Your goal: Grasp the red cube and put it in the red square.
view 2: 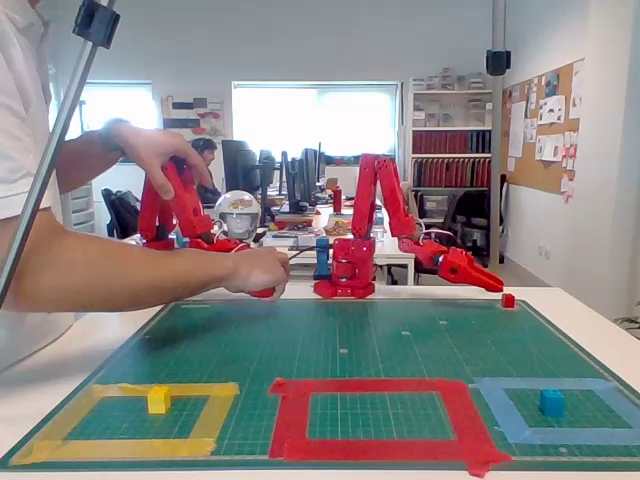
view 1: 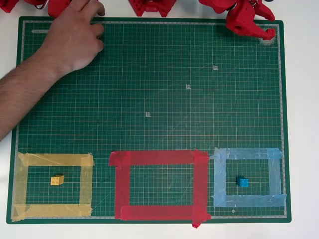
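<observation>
Red cube [view 2: 508, 300], just beside gripper [view 2: 492, 283]

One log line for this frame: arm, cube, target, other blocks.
gripper: hovering beside red cube, jaws' state unclear | red square: nothing inside | yellow block, blue cube: inside matching outlines | person's hand: on other red arm

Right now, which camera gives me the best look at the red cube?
The fixed view: the red cube sits clear on the mat's far right corner, just beyond the gripper. In the overhead view that corner lies under the gripper, so I cannot make the cube out there.
</observation>
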